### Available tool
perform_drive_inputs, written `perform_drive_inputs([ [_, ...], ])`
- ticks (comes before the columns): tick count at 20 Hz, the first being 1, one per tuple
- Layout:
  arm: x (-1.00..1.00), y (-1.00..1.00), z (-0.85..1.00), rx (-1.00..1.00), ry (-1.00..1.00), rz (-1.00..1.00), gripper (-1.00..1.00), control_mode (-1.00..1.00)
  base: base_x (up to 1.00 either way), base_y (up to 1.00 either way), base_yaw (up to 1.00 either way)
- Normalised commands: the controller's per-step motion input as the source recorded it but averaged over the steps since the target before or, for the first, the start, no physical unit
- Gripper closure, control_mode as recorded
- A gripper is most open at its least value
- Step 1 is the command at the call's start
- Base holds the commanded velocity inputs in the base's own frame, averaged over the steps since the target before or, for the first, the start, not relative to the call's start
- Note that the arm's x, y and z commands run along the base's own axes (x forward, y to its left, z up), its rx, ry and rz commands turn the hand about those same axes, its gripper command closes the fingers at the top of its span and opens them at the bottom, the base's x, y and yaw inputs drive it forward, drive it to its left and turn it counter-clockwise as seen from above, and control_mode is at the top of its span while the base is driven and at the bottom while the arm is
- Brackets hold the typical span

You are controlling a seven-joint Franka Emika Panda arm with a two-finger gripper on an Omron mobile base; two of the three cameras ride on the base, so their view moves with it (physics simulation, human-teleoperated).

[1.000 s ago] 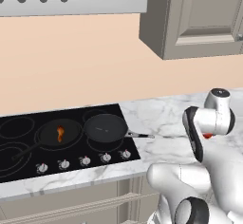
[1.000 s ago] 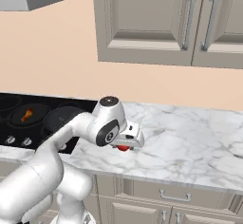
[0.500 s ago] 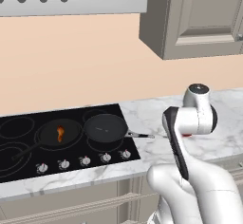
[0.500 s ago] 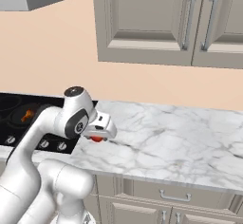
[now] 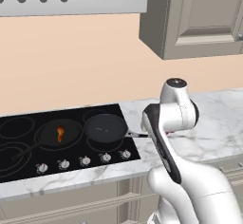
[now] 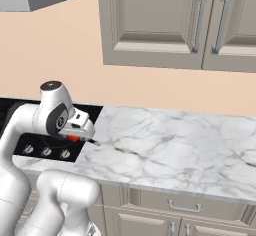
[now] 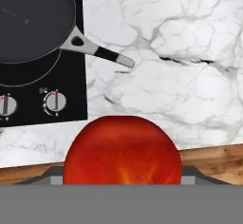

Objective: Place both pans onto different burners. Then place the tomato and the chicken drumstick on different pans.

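Pincer gripping small round red tomato, jaws spread wide around it, needing level carrying over marble surface toward empty matte black pan.

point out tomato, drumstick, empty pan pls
tomato (image 7: 122, 149), hand view: middle of its red skin.
chicken drumstick (image 5: 60, 133), left base view: orange body, inside the left pan.
empty pan (image 5: 105, 127), left base view: centre of its black base.
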Motion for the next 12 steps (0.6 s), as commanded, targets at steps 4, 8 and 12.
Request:
perform_drive_inputs([
  [4,0.47,0.82,0.06,0.04,0.03,0.02,1.00,-1.00,0.00,0.00,0.00],
  [8,0.64,0.88,0.00,0.00,0.00,0.00,1.00,-1.00,0.00,0.00,0.00],
  [12,0.64,0.68,0.00,0.00,0.00,0.00,1.00,-1.00,0.00,0.00,0.00],
])
